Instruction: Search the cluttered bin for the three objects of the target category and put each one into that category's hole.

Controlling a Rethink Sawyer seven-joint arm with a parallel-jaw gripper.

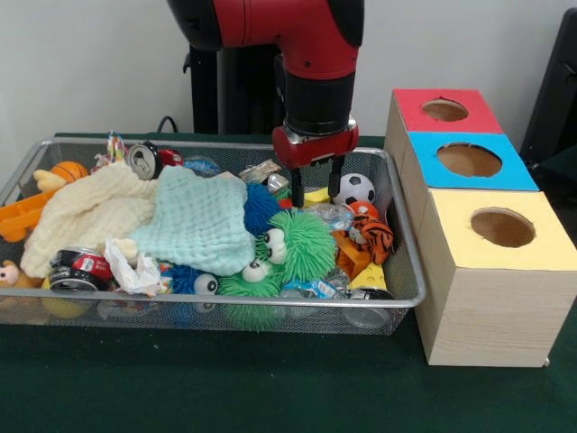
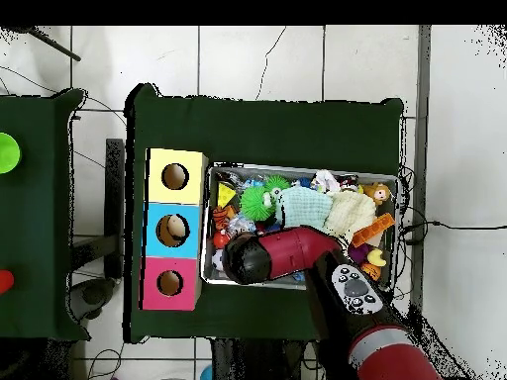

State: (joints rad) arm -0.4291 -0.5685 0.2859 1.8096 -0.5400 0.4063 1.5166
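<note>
Gripper [image 1: 315, 188]: hangs low over the wire bin [image 1: 397, 271], near its far edge toward the box end.
Target relation: soccer ball [image 1: 358, 188] lies just beside the fingertips, on the box side; which category is wanted cannot be told.
Fingers: fully open, holding nothing.
Holes: three-colour box [image 1: 491, 271] stands just beside the bin.

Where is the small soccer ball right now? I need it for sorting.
In the front view the soccer ball lies in the wire bin's far right corner, just right of the pincer and behind the tiger toy.
</note>
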